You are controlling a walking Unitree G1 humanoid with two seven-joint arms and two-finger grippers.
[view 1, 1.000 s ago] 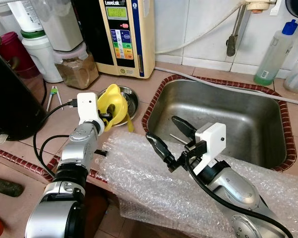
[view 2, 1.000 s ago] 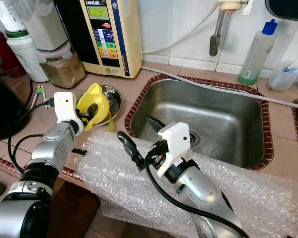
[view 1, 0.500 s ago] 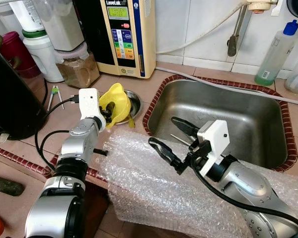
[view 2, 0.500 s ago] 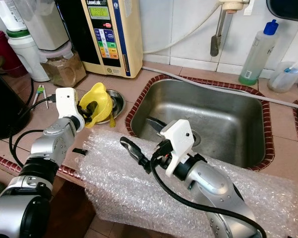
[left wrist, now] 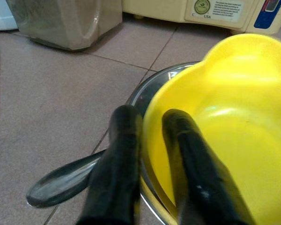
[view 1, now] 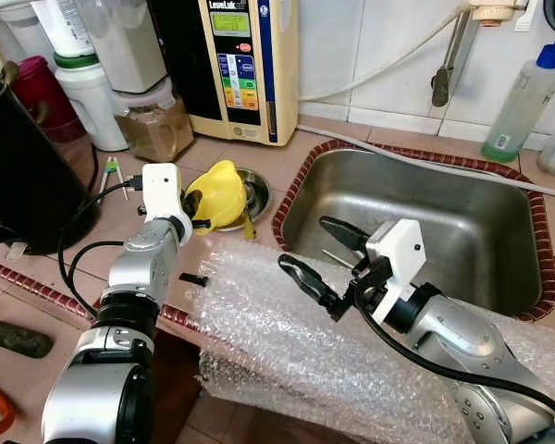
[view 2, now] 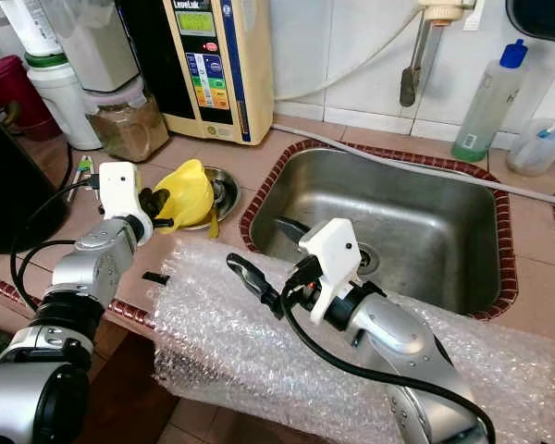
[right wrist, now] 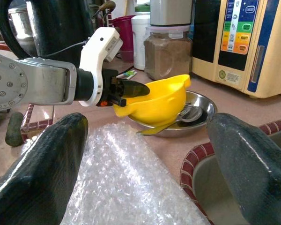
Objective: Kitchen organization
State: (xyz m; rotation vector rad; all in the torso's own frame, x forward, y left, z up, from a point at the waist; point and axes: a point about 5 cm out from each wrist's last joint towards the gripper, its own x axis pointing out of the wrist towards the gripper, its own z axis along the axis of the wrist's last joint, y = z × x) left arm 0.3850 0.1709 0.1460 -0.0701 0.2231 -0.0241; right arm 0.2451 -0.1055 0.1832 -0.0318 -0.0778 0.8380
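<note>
Pinching the rim of the yellow bowl point(view 1: 220, 191), the left gripper point(view 1: 196, 205) is held closed over a steel dish point(view 1: 252, 190) left of the sink point(view 1: 462, 208); the right gripper point(view 1: 335, 262) is spread open above bubble wrap point(view 1: 287, 351).

Tiled counter point(view 1: 240, 148) w/ red-brown edging, steel sink point(view 1: 444, 213) set in. On it: steel dish point(view 1: 254, 190) beside sink, jar of brown powder point(view 1: 153, 120), water ionizer point(view 1: 236, 65) against wall, white canister point(view 1: 92, 92), black kettle point(view 1: 23, 176) at left, bubble wrap point(view 1: 287, 342) over front edge, green-liquid bottle point(view 1: 523, 97) behind sink.
</note>
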